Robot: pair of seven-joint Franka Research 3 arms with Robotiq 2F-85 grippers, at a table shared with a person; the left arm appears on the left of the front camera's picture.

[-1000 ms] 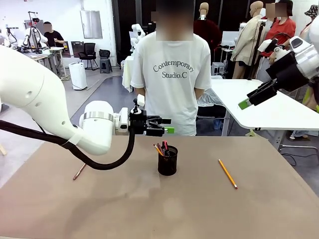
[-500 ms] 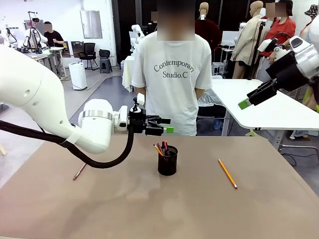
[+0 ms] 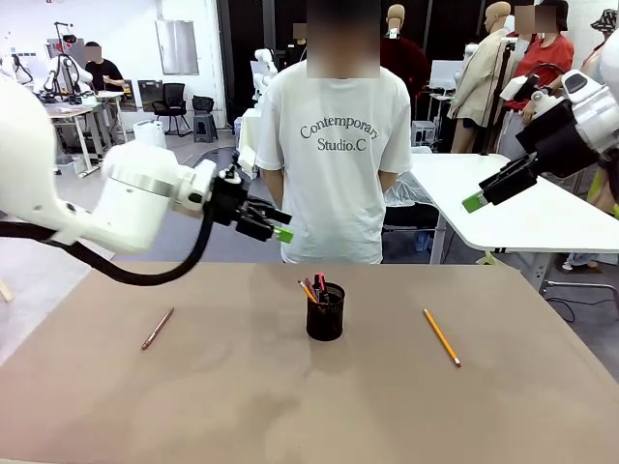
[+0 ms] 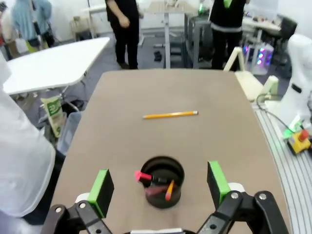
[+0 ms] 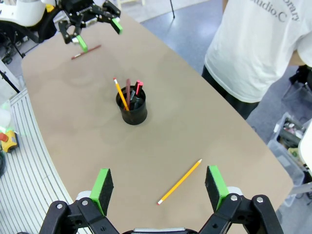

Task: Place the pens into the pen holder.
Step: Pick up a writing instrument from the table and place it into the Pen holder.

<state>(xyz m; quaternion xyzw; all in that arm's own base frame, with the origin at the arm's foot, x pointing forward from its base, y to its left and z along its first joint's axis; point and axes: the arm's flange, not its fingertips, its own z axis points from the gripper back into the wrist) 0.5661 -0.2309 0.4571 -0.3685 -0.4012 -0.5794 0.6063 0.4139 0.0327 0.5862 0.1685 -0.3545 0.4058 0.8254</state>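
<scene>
While my left gripper [image 3: 280, 225] hangs open and empty above the left half of the table [image 3: 193, 406] | right gripper [image 3: 484, 196] open too, empty, high at far right | pen holder [image 3: 325, 314] mid-table, upright, three pens [image 5: 127, 92] standing in it | yellow pencil [image 3: 442, 337] lying flat to its right | brownish pen [image 3: 157, 329] lying flat well to its left

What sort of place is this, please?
Probably a robotics lab: the left gripper and right gripper hang near a table facing a person, with an emergency-stop button beside it.

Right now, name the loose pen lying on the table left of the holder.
The brownish-pink pen; the yellow pencil lies right of the pen holder.
</scene>
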